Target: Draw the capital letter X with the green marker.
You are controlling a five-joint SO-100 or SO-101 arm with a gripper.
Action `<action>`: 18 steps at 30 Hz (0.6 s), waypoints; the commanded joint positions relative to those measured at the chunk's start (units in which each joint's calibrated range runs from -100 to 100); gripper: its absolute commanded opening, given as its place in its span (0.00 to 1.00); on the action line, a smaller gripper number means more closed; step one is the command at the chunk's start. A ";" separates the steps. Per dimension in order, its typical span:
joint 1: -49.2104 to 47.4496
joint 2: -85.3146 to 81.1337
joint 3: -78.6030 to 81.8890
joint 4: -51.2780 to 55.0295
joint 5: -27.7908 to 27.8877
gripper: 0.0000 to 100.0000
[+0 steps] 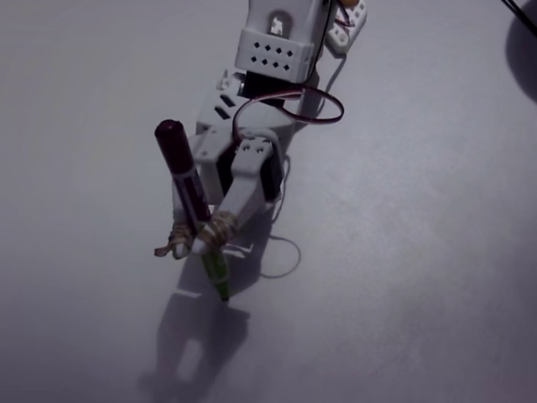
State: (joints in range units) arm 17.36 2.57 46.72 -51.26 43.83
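Judging by its slim plastic body, the green marker, dark magenta behind and bright green at the front, should be light, stiff and slippery; mid-barrel is the sensible hold. The white two-finger hand, fingertips wrapped in rubber bands, pinches it there, tip above the pale grey desk. No X shows.
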 commanded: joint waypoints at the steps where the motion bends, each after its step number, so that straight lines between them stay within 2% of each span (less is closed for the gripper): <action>1: 0.49 6.73 0.29 -10.08 1.56 0.01; 5: 0.78 15.82 -2.67 -15.88 2.59 0.01; 18: 0.78 24.52 -2.76 -10.32 4.00 0.01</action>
State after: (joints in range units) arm 18.28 27.20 46.02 -61.83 47.30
